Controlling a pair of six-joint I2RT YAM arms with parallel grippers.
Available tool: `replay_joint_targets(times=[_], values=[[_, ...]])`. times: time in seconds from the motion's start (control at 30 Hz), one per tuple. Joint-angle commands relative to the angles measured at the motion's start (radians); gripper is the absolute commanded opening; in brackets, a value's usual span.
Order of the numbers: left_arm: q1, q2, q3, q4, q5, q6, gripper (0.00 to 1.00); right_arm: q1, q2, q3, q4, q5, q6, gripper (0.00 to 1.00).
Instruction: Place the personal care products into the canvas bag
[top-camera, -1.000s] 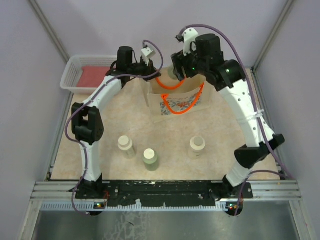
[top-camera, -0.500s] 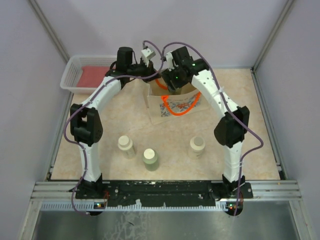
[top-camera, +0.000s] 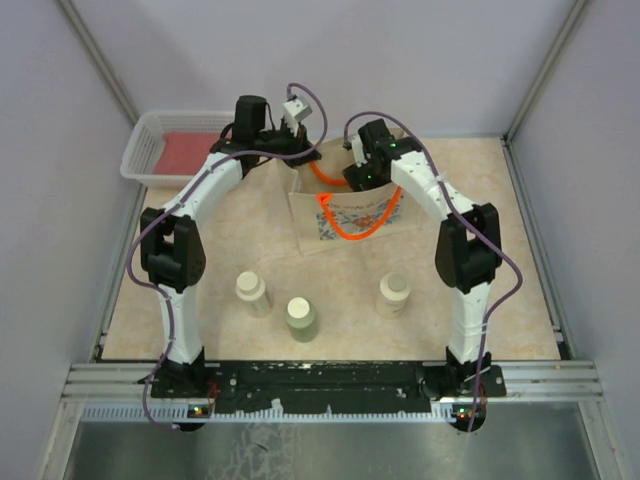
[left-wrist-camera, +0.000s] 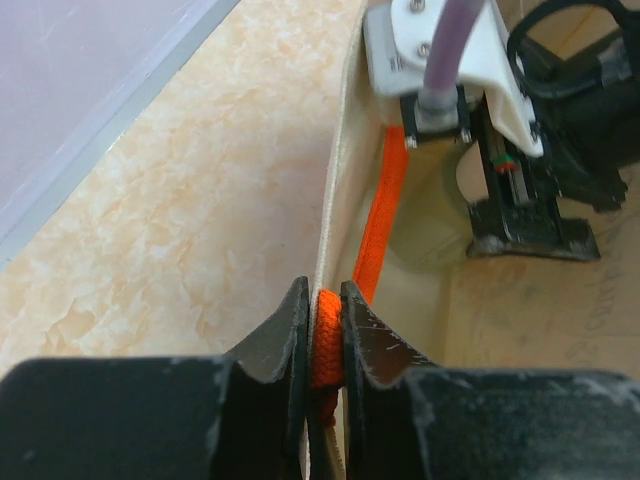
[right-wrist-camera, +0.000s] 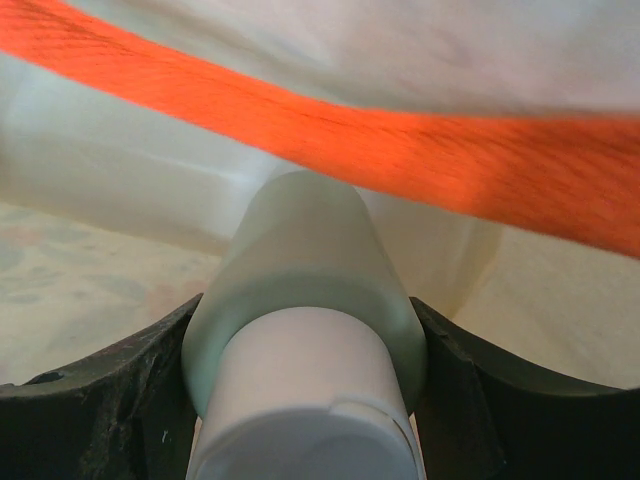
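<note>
Beige canvas bag (top-camera: 305, 230): plain fabric, two bright orange handles (left-wrist-camera: 388, 200), and a blue-red floral print panel (top-camera: 348, 212) on the side facing the arms. It stands at the far middle of the tabletop (top-camera: 490, 290), mouth up and open. No brand or writing is readable on the bag or the bottles; the print is too small to make out.

Left hand (left-wrist-camera: 322, 305): jaws narrow, pinched on the bag rim and an orange handle strap at the left end of the mouth.

Right hand (right-wrist-camera: 305, 340): down in the bag mouth, clamped around the held bottle (right-wrist-camera: 300, 260). The bottle has a pale green body and a cream round cap toward the camera. An orange strap crosses just beyond it.

Count: four bottles.
- One is in the right hand.
- Three stand upright on the tabletop nearer the arm bases: left cream bottle (top-camera: 251, 291), middle green bottle (top-camera: 300, 318) and right cream bottle (top-camera: 394, 293). They stand apart from each other and well apart from the bag.

One white mesh basket (top-camera: 140, 150) sits at the far left corner, with one red flat item (top-camera: 195, 150) inside.
</note>
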Motion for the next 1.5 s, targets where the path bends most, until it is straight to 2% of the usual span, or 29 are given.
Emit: replay_joint_targets(times=[0.0, 0.53, 1.1, 1.47], values=[[-0.004, -0.018, 0.036, -0.058, -0.001, 0.029, 0.0, -0.043, -0.124, 0.019, 0.091, 0.049, -0.022, 0.0], [-0.004, -0.012, 0.058, -0.084, -0.026, 0.053, 0.0, -0.1, -0.13, 0.027, -0.052, 0.255, -0.066, 0.0], [-0.001, -0.011, 0.063, -0.102, -0.042, 0.07, 0.0, -0.196, -0.196, -0.177, 0.048, 0.196, -0.056, 0.01], [-0.002, -0.009, 0.067, -0.102, -0.035, 0.07, 0.0, -0.196, -0.204, -0.186, 0.063, 0.132, -0.043, 0.68]])
